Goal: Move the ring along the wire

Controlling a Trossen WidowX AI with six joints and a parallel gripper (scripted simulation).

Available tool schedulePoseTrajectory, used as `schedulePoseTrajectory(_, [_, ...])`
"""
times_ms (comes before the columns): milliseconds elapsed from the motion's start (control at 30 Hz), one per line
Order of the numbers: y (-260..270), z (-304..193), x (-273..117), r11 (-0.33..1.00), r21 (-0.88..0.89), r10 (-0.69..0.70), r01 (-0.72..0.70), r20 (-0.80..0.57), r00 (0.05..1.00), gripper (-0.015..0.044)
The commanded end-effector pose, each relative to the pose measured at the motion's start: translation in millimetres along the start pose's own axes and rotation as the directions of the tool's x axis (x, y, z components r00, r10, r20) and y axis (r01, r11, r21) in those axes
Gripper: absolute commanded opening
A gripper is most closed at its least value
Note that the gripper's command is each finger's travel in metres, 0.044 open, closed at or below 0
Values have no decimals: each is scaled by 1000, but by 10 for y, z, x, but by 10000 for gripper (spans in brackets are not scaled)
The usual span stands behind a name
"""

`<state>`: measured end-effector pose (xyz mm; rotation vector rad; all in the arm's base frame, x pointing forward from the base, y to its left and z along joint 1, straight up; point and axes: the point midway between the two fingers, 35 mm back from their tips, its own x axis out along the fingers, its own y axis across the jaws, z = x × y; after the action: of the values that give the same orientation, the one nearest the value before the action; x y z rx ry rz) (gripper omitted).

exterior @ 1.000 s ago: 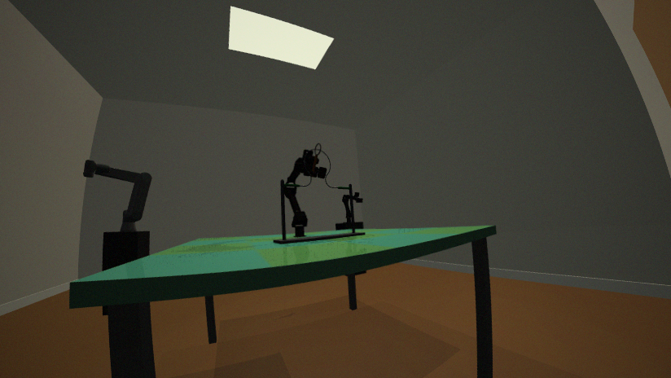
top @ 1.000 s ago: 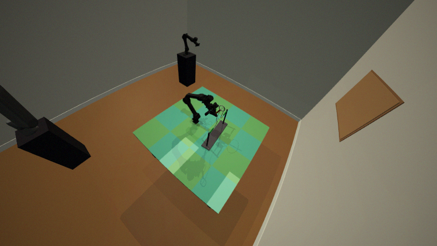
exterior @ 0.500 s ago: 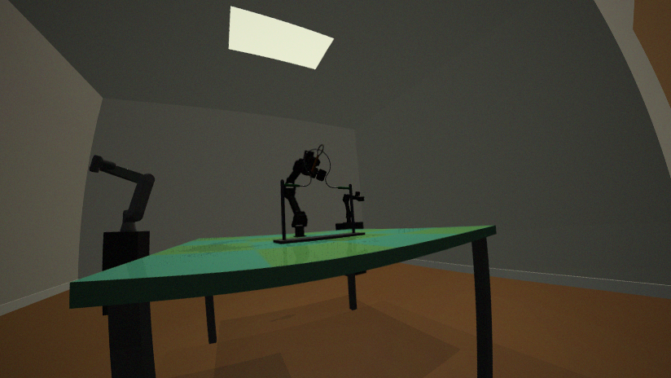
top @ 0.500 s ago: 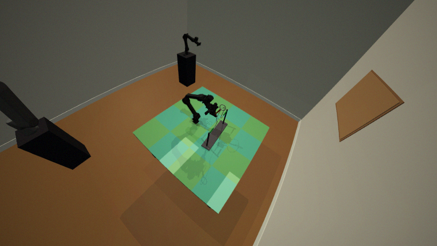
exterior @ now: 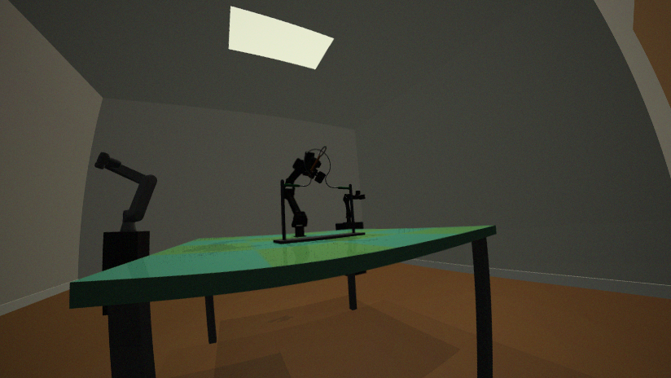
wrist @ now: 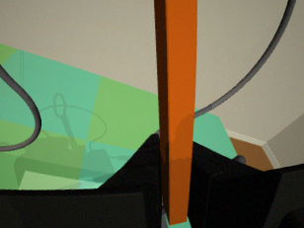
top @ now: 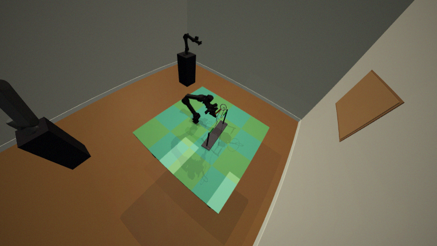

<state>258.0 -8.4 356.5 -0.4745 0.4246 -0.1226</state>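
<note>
The orange handle (wrist: 182, 98) (exterior: 316, 163) (top: 218, 111) stands between the fingers of my gripper (wrist: 163, 140) (exterior: 313, 169), which is shut on it. The ring (exterior: 325, 149) (top: 226, 107) is at the handle's upper end, near the top of the grey wire's arch; it is out of the wrist view. The grey wire (exterior: 330, 164) (wrist: 36, 110) passes on both sides of the handle in the wrist view. Whether it touches the ring is too small to tell. Green parts (exterior: 291, 185) (exterior: 344, 187) sit beside the two posts (exterior: 282, 211) (exterior: 351, 206), lower than the ring.
The posts stand on a dark base plate (top: 216, 133) on the checkered table (top: 146, 131). My forearm is behind the wire in the exterior view. Other arms stand on a black pedestal (top: 186, 70) at the back and another black pedestal (top: 52, 146) at the left.
</note>
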Motion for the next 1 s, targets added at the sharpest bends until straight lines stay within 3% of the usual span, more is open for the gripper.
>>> schedulePoseTrajectory(0, [-13,-21,13,998,-49,-26,26,2,1000,-150])
schedulePoseTrajectory(967, [-159,8,15,911,-358,-189,207,84,978,-150])
